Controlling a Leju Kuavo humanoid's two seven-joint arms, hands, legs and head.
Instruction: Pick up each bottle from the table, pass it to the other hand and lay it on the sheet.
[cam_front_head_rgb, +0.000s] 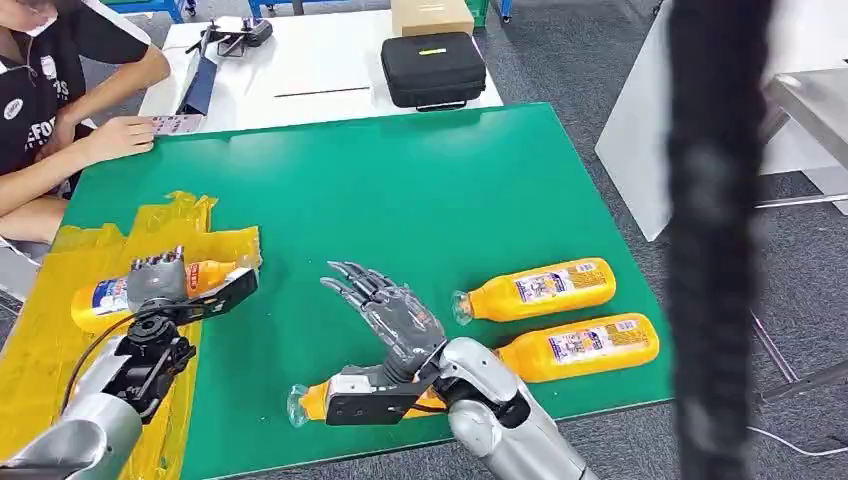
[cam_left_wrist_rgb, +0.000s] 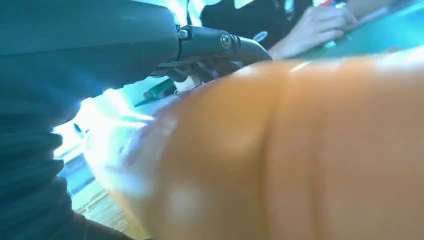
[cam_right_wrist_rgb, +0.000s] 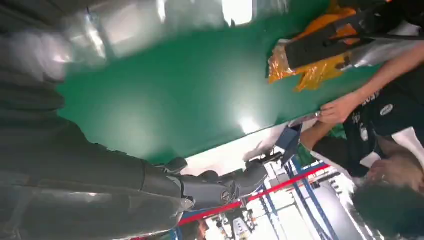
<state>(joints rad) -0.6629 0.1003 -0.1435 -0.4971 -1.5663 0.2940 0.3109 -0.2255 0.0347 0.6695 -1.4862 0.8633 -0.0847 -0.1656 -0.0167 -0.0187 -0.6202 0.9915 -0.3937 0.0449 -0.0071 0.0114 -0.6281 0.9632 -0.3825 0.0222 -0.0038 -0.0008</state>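
An orange bottle (cam_front_head_rgb: 101, 297) with a white label lies on the yellow sheet (cam_front_head_rgb: 60, 340) at the left of the green table (cam_front_head_rgb: 400, 190). My left hand (cam_front_head_rgb: 156, 280) grips it around the middle, and the left wrist view shows the bottle (cam_left_wrist_rgb: 300, 150) pressed close against that hand. My right hand (cam_front_head_rgb: 385, 312) is open with fingers spread, raised just above a second bottle (cam_front_head_rgb: 308, 402) lying near the table's front edge. Its black wrist bracket is above that bottle. Two more bottles (cam_front_head_rgb: 540, 290) (cam_front_head_rgb: 585, 346) lie side by side to the right.
A person sits at the far left with a hand (cam_front_head_rgb: 118, 136) on the table's back corner. A black case (cam_front_head_rgb: 433, 68) and a cardboard box (cam_front_head_rgb: 432, 15) stand on the white table behind. A dark blurred upright (cam_front_head_rgb: 715, 240) crosses the right side.
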